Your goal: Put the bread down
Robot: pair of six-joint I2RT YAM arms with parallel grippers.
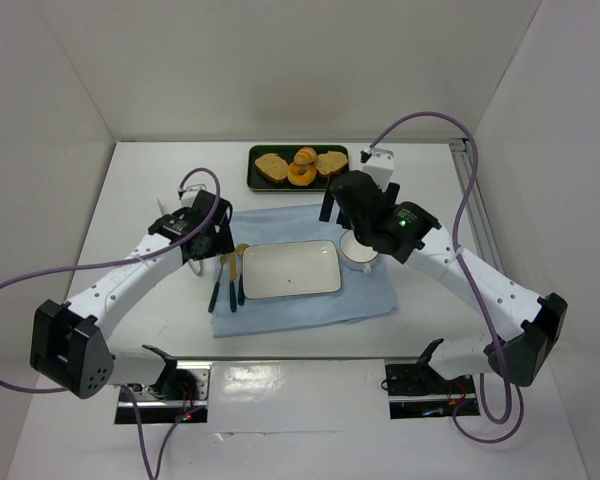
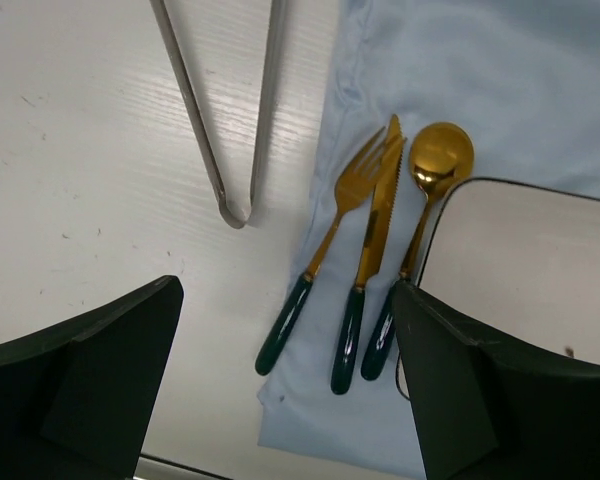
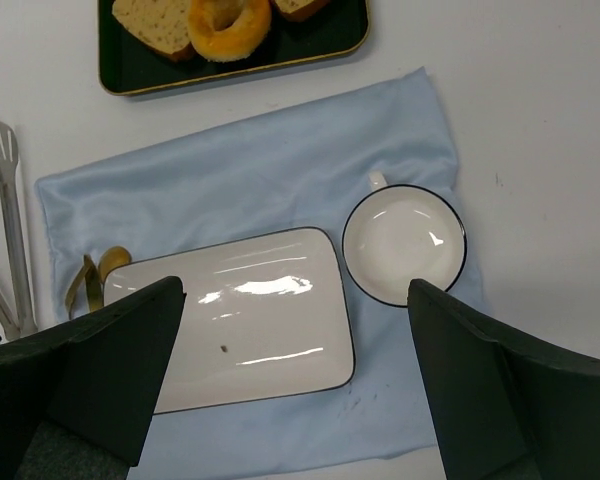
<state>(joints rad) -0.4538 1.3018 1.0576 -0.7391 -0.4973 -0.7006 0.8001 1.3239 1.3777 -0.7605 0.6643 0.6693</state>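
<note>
Top external view: left pincer [image 2: 285, 290] and right pincer [image 3: 295, 290] hover spread; the bread [image 1: 306, 155] lies on a tray [image 1: 265, 187] beyond them.

My two white arms, left arm [image 1: 130, 275] and right arm [image 1: 480, 285], have black joints, black bases and black wedge-shaped jaws. Purple cables [image 1: 425, 114] loop off each (a green light [image 1: 403, 222] glows on the right one).

Left fingers [image 2: 80, 380], right fingers [image 3: 90, 370] spread, empty
</note>
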